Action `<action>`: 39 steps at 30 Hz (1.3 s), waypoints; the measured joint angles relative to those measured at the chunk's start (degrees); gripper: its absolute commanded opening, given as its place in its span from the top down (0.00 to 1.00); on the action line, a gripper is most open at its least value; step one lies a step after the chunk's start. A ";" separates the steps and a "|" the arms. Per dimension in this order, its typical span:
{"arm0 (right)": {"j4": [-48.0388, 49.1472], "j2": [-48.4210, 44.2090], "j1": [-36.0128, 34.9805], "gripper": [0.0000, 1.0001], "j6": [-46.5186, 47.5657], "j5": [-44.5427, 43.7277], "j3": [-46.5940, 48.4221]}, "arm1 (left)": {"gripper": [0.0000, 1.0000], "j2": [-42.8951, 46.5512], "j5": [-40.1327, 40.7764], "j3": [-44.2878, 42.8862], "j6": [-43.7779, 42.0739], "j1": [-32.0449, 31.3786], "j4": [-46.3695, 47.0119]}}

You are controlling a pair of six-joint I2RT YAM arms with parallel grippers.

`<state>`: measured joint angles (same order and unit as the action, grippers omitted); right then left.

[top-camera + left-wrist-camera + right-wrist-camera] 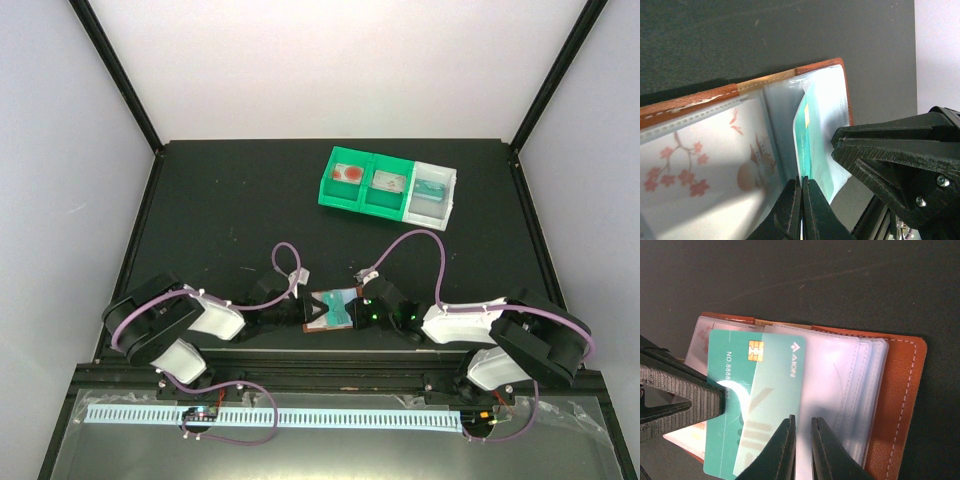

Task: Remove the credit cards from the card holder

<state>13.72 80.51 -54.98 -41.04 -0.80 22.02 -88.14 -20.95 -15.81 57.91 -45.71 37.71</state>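
Note:
The reddish-brown card holder [322, 322] lies open near the table's front edge, between both grippers. Its clear inner pockets are fanned out in the right wrist view [900, 390]. A teal credit card [740, 370] with a gold chip sticks halfway out of one clear pocket. My left gripper [802, 179] is shut on the edge of that card [812, 145]. My right gripper [803, 419] rests on a clear pocket sleeve of the holder, its jaws nearly closed. A pocket with a pink blossom print [685, 170] shows on the holder's other side. Other cards show too.
Two joined green bins [365, 185] and a white bin [432, 193], each holding small items, stand at the back right of the black table. Purple cables [420, 245] loop over both arms. A white perforated strip [300, 415] lies below the table edge.

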 measured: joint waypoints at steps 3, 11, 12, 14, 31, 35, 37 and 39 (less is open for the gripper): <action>-0.13 -0.11 0.00 0.87 0.00 0.00 0.00 | 0.98 1.18 0.35 1.07 0.02 0.24 0.00; -0.87 -0.68 0.00 0.87 0.00 0.02 0.00 | 0.98 7.17 2.95 4.13 0.37 0.50 -2.03; -1.01 -0.79 0.00 0.87 0.02 0.02 0.00 | 0.98 8.28 3.54 4.46 0.44 0.55 -2.64; -1.53 -1.38 0.00 0.86 0.00 0.02 -0.04 | 0.98 10.84 4.83 5.14 0.57 0.72 -3.91; 0.17 -19.41 0.04 0.54 -3.93 7.96 -1.42 | 0.98 43.54 10.86 8.90 3.28 0.76 -15.45; 5.01 -20.65 0.07 0.47 -7.48 10.93 -2.99 | 0.98 51.28 11.08 10.43 5.16 0.76 -15.91; 6.91 -20.65 0.07 0.46 -9.40 12.24 -3.26 | 0.98 53.83 11.10 11.02 5.90 0.76 -16.33; 9.33 -20.50 0.04 0.45 -11.28 13.51 -3.26 | 0.98 55.98 11.06 11.63 6.78 0.76 -16.28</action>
<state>23.05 60.01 -54.94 -52.31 12.71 18.76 -32.16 -9.89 -4.19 64.69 -44.95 21.43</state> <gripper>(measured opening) 0.539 0.018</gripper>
